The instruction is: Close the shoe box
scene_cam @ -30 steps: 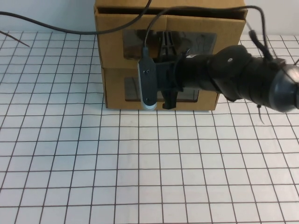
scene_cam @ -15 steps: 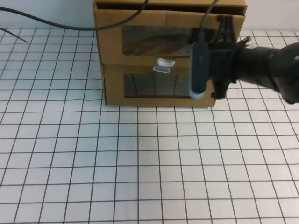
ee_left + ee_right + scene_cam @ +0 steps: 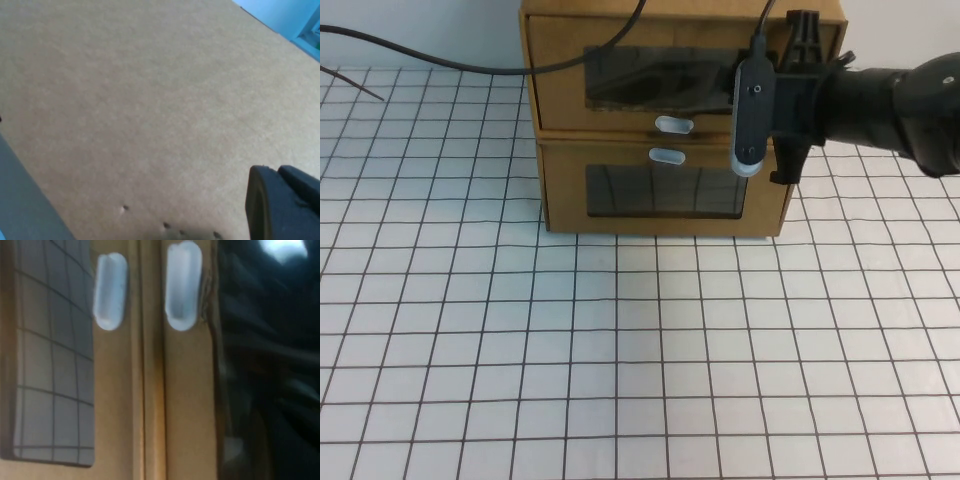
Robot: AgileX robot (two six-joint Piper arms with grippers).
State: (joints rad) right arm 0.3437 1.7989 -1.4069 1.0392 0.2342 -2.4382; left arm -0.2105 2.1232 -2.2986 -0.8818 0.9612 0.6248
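While the right arm reaches in from the right side of the desk (image 3: 620,360), two brown cardboard boxes sit stacked at the far edge of the gridded surface. The upper one is the shoe box (image 3: 560,90), with a clear front window showing a dark shoe and a small white pull tab (image 3: 674,125) below that window. Its front sits about flush with the lower box (image 3: 565,195), which carries its own white tab (image 3: 666,155) above its window (the two tabs lie just apart, one over the other).

The right tool (image 3: 790,105) hangs in front of the right end of the shoe box's face, level with the seam between the two boxes, with a white-edged camera housing (image 3: 750,115) mounted on its near side. From where I stand I cannot tell whether its fingers are apart or together, nor whether they touch the cardboard. The right wrist view looks close at both tabs and the dark window.

The left tool (image 3: 282,205) shows only as a dark corner in its own wrist view, pressed up near a broad plain cardboard surface; its state cannot be told either. A black cable (image 3: 440,55) hangs in the air above the desk at the far left.
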